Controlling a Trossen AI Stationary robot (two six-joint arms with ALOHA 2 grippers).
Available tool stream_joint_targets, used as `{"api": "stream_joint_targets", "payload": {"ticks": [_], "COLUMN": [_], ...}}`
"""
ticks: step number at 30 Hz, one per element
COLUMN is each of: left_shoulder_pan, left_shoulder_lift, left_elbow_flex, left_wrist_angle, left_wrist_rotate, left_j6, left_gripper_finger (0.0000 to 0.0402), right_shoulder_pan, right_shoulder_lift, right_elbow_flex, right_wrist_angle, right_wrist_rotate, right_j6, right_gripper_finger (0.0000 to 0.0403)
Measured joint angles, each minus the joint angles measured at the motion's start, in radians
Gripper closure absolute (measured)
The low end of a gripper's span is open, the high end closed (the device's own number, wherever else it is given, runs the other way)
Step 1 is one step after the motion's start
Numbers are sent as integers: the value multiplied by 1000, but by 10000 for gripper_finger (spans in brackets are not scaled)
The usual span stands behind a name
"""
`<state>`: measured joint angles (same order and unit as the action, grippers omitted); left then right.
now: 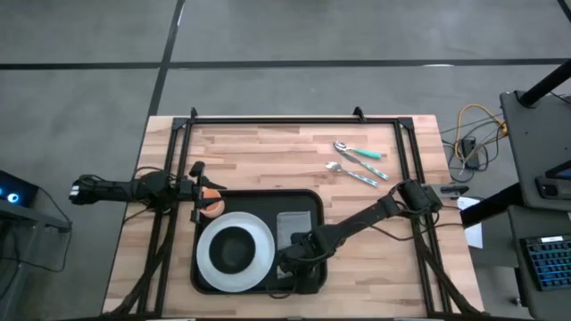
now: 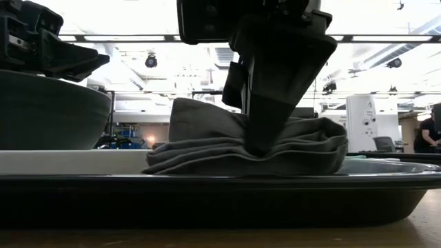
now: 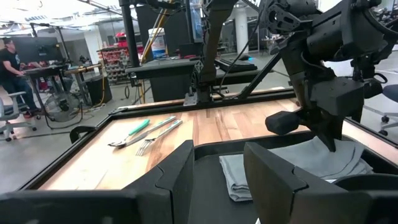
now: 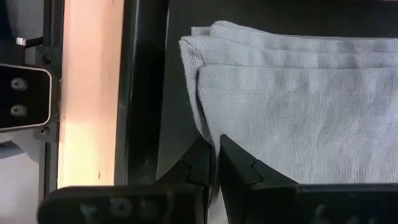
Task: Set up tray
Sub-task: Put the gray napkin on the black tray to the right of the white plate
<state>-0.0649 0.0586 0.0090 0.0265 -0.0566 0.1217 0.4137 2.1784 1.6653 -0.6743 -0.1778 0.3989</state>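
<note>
A pale wooden table (image 1: 268, 152) fills the high view, with the tray (image 1: 312, 198) at its near middle. The right gripper (image 1: 299, 257) is down inside the tray, its jaws pinched together on the near edge of the folded grey cloth (image 1: 294, 225) — probably to lay it beside the white plate (image 1: 214, 259). The left gripper (image 1: 203, 189) hangs at the tray's far-left corner, jaws partly apart, gripping nothing that shows. No readable writing appears.

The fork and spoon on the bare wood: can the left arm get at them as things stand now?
Probably yes, but less directly than the right arm. The left tool waits at the tray corner; the fork and spoon lie across open wood with nothing between.
</note>
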Motion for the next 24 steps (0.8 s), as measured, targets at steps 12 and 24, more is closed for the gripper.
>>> {"api": "stream_joint_targets", "payload": {"ticks": [12,24], "left_shoulder_pan": [0,0], "left_shoulder_lift": [0,0], "left_elbow_flex": [0,1], "left_wrist_angle": [0,-1], "left_wrist_rotate": [0,0], "left_j6": [10,18], "left_gripper_finger": [280,280], "right_shoulder_pan": [0,0], "right_shoulder_lift": [0,0], "right_elbow_flex": [0,-1], "right_wrist_angle": [1,0], "right_wrist_rotate": [-2,-7], "right_j6": [8,-4], "right_gripper_finger": [355,247]}}
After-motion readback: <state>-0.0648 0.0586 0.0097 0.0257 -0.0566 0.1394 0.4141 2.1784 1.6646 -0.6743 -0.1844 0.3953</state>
